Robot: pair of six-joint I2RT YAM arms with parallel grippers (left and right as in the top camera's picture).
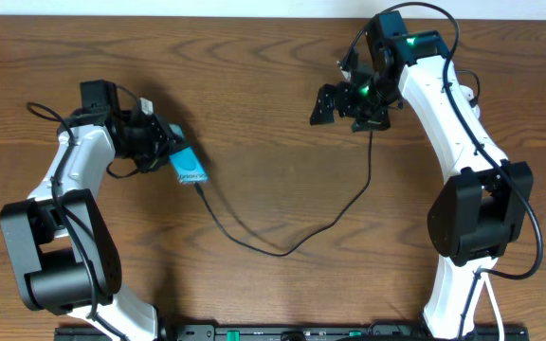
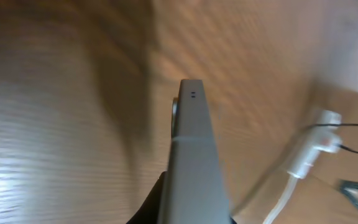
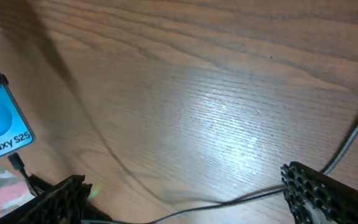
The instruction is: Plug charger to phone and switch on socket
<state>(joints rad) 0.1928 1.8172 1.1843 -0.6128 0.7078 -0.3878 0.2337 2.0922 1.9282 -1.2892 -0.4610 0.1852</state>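
Clamped tight on top end of phone [image 1: 189, 168] w/ L gripper [image 1: 167, 149], over L part of wooden table [image 1: 254, 57]. Screen up, light blue, slanted down toward R.

Tip of charger [image 1: 287, 252] right at phone's lower end. Looks seated, but too small to be sure. From there, thin blk cable sagging toward near edge at mid-table, then climbing R and ending under R gripper [image 1: 344, 112]. Far end hidden there.

R gripper at upper R of table, well apart from phone. Fingers spread wide, closed on nothing.

Overhead only:
- whole cable run, phone to R gripper
- both arms at once

R wrist only:
- black "Galaxy S25" text and round graphic on phone, at L edge of frame
- small plug tip just below phone's bottom edge
- cable crossing bare wood low in frame, btwn the two spread fingertips [image 3: 316, 190]
- close by R-side finger; contact can't be told

L wrist only:
- phone seen edge-on, grey rim w/ two tiny dots, filling centre, heavily blurred
- own fingers barely in frame, dark at bottom
- white blurred piece [image 2: 309, 149] w/ thin dark wire at R side; can't tell what
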